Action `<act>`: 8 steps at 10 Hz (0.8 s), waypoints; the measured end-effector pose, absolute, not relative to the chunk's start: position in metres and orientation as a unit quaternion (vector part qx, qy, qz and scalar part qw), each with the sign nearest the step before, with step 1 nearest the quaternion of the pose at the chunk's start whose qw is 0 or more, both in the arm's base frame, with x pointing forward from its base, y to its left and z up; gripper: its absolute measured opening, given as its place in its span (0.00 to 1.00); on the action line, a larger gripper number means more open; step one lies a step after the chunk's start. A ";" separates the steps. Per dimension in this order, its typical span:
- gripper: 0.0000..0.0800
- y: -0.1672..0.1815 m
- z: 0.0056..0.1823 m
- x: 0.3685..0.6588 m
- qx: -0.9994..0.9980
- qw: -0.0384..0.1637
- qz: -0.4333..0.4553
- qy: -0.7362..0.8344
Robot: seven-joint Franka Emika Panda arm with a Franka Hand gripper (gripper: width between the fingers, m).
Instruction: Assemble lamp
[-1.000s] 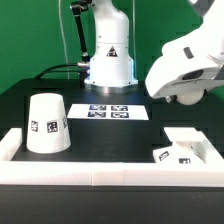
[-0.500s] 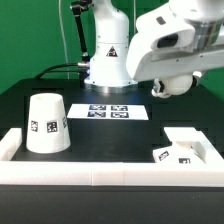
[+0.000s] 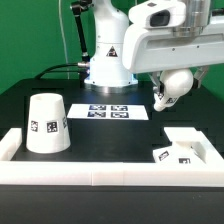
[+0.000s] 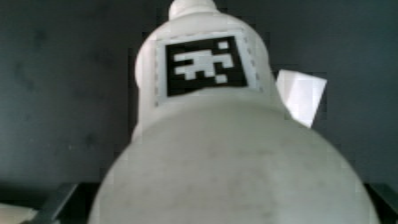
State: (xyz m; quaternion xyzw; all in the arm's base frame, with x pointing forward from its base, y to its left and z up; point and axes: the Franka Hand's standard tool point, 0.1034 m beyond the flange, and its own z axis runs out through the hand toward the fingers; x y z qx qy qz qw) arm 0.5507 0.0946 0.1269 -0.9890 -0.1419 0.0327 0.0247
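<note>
The round white bulb (image 3: 172,87) hangs in the air to the exterior view's right of the marker board, neck pointing down and left. My gripper (image 3: 177,75) is shut on it; the fingers show on both sides of it. In the wrist view the bulb (image 4: 205,140) fills the picture, its tagged neck pointing away from the camera. The large tapered shade (image 3: 46,123) stands mouth-down on the table at the exterior view's left. The flat square base (image 3: 184,147) lies at the front right, against the rail.
The marker board (image 3: 108,111) lies flat in the middle of the black table. A white rail (image 3: 100,173) runs along the front edge and up both sides. The robot's pedestal (image 3: 108,62) stands at the back. A white patch (image 4: 302,96) shows beyond the bulb.
The arm has swung toward the exterior view's left, carrying the bulb from over the right side toward the middle. The shade and base have not moved.
</note>
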 end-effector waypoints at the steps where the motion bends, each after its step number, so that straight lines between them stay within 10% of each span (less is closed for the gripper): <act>1: 0.72 0.092 0.137 0.561 -0.990 0.027 0.002 -0.140; 8: 0.72 0.093 0.135 0.568 -0.964 0.025 -0.240 -0.110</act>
